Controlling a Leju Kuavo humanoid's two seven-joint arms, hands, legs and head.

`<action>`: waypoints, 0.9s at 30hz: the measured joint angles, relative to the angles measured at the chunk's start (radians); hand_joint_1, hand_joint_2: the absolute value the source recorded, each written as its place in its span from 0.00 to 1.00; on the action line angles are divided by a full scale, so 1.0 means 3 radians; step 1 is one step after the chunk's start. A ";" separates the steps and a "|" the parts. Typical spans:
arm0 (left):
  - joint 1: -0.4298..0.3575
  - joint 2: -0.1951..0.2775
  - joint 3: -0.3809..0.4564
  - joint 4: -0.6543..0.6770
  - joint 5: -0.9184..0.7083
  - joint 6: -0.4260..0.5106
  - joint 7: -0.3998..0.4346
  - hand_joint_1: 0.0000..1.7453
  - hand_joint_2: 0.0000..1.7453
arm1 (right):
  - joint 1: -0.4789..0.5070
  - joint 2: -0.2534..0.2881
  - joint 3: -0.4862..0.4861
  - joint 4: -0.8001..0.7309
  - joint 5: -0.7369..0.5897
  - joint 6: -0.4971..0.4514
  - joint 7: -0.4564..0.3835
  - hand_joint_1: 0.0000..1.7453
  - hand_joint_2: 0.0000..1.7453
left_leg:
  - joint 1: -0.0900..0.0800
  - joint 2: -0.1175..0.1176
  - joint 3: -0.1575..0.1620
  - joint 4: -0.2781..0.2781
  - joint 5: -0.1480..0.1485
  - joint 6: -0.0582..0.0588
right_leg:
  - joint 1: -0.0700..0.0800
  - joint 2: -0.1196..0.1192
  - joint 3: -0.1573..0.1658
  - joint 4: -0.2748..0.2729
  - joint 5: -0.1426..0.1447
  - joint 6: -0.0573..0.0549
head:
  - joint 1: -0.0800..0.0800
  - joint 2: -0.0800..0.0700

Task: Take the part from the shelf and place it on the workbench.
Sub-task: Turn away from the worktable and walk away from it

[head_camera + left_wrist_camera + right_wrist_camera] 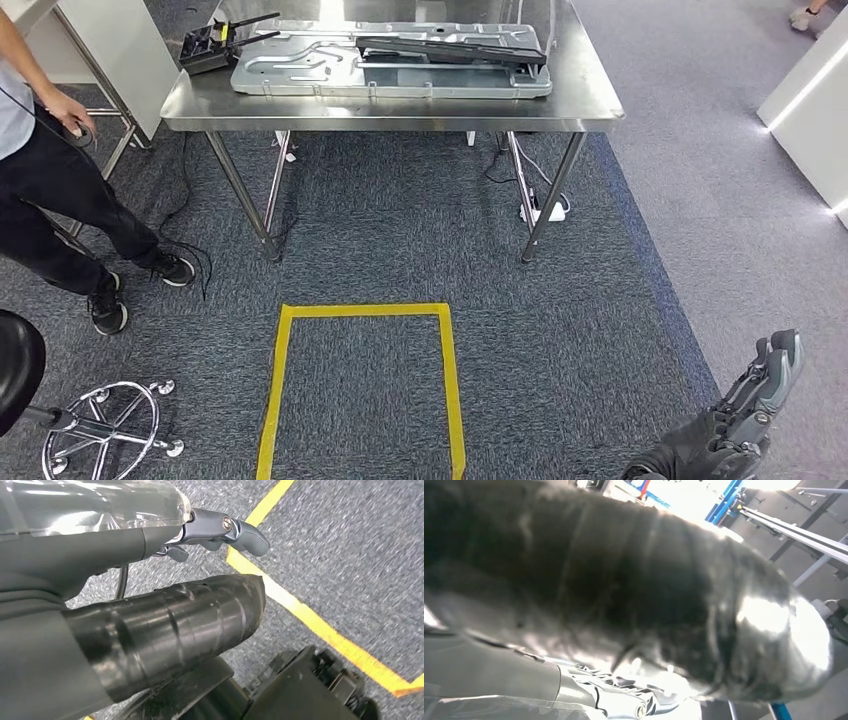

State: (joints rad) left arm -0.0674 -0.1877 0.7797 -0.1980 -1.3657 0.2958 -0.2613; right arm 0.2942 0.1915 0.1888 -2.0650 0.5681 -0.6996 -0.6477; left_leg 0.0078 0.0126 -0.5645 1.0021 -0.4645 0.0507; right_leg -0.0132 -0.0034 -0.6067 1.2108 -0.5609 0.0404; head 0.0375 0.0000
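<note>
Right hand [745,415] at 5 o'clock in head view, low over carpet; grip state cannot be judged. Left hand [220,530]: fingers apart, holding nothing visible. Steel workbench [400,105] at 12 o'clock carries a long black part [450,50] on a grey tray [390,78]. Judgement: placement looks done; part flat, slender, bar-like.

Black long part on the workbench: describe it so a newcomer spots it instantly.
Find the steel workbench at the top of the head view. A pale grey stamped panel lies flat on it, and the black long part lies along the panel's right half. Unlike the boxy black device with thin rods at the left end, it is one slim dark bar.
</note>
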 joint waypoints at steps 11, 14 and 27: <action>-0.0009 0.0004 0.0000 0.0000 -0.0005 0.0001 -0.0032 0.00 0.00 | -0.0023 0.0000 -0.0002 -0.0002 -0.0009 0.0001 0.0000 0.00 0.00 | 0.0009 -0.0022 -0.0284 0.0633 -0.0450 -0.0182 | 0.0010 -0.0022 0.0261 -0.0802 0.0300 -0.0212 | -0.0011 0.0000; -0.0009 0.0008 0.0000 0.0000 -0.0006 0.0000 -0.0034 0.00 0.00 | -0.0024 0.0000 -0.0002 0.0003 -0.0009 0.0001 0.0000 0.00 0.00 | 0.0016 -0.0021 -0.0258 0.0933 -0.0460 -0.0207 | 0.0010 -0.0029 0.0107 -0.0763 0.0391 -0.0199 | -0.0010 0.0000; -0.0022 0.0020 0.0000 0.0001 -0.0018 -0.0003 -0.0045 0.00 0.00 | -0.0023 -0.0003 -0.0004 0.0005 -0.0025 0.0001 0.0000 0.00 0.00 | 0.0006 0.0000 0.0185 -0.0087 -0.0097 0.0005 | -0.0002 -0.0004 -0.0323 0.0123 -0.0097 0.0004 | -0.0003 0.0000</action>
State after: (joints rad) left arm -0.0739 -0.1818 0.7797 -0.1977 -1.3712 0.2949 -0.2748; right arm 0.2874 0.1907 0.1877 -2.0636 0.5605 -0.6992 -0.6477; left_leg 0.0096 0.0125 -0.5090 0.9760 -0.4936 0.0523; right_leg -0.0138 -0.0047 -0.7035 1.2476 -0.5901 0.0415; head 0.0366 0.0000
